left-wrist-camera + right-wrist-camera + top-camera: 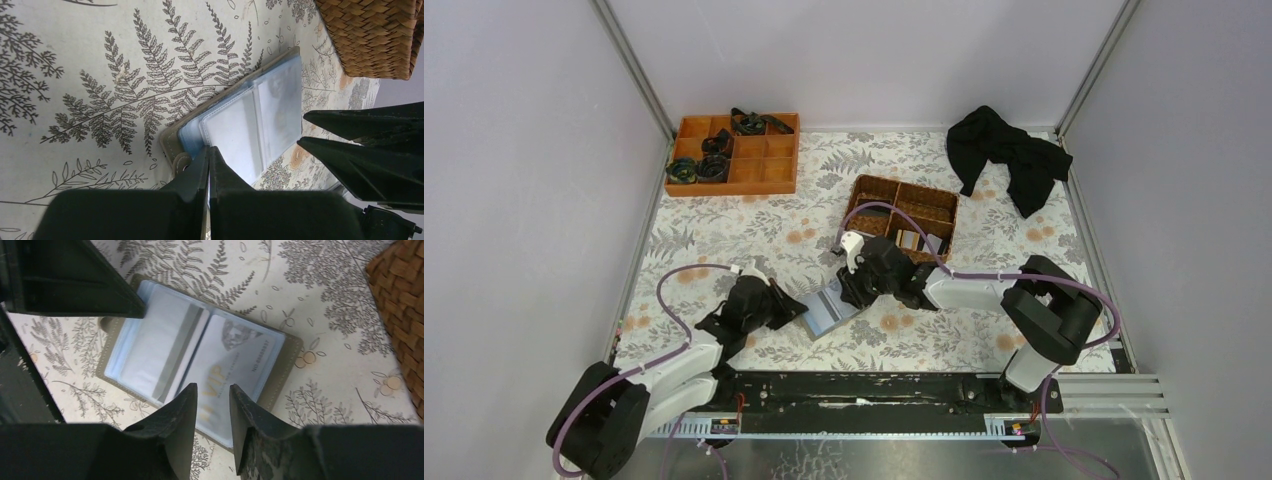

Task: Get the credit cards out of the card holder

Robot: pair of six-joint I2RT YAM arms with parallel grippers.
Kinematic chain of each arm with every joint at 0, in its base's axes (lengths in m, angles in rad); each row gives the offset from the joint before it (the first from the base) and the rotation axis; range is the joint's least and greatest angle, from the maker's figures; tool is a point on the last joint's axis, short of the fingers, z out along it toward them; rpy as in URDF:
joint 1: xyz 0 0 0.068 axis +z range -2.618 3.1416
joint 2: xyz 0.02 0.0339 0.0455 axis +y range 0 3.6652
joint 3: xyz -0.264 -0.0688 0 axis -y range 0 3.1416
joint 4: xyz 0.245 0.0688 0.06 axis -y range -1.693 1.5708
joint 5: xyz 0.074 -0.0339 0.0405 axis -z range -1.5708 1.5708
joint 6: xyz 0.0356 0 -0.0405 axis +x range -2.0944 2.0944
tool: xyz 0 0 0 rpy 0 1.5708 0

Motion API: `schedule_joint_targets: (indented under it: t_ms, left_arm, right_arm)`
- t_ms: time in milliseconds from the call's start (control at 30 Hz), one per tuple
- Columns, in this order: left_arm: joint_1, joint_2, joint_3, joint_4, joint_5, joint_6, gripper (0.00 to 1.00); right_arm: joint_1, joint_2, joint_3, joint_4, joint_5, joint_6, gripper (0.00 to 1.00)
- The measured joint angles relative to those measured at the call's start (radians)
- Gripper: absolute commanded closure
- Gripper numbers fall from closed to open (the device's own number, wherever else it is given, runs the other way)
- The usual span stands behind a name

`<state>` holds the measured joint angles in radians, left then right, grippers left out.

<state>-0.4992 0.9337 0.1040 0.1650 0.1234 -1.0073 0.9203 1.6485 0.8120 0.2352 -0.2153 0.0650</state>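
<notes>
The card holder (255, 115) lies open on fern-printed cloth (100, 60), its clear sleeves facing up. The left gripper (208, 150) pinches the holder's near edge beside the snap tab. A wicker basket (370, 35) stands beyond the holder, and the right gripper (302, 129) hangs at its right side.

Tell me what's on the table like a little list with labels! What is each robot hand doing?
card holder: lying open between the two grippers
left gripper: shut on the holder's edge
right gripper: open, over the VIP card
VIP card: inside a clear sleeve
wicker basket: behind the holder, cards inside
</notes>
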Motion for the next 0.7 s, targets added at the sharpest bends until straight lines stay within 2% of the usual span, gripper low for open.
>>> schedule_joint_targets:
  t_ms: [300,500,700]
  left_arm:
    - [-0.004,0.021,0.014,0.002,0.000,0.002,1.00]
    - [-0.004,0.021,0.017,-0.001,0.000,0.006,1.00]
    - [-0.005,0.028,0.027,-0.003,0.001,0.013,1.00]
  right_arm:
    - [0.000,0.026,0.032,-0.038,0.073,0.006,0.66]
    - [0.000,0.081,0.057,-0.059,0.113,0.015,0.89]
    - [0.000,0.112,0.089,-0.061,0.118,0.023,0.96]
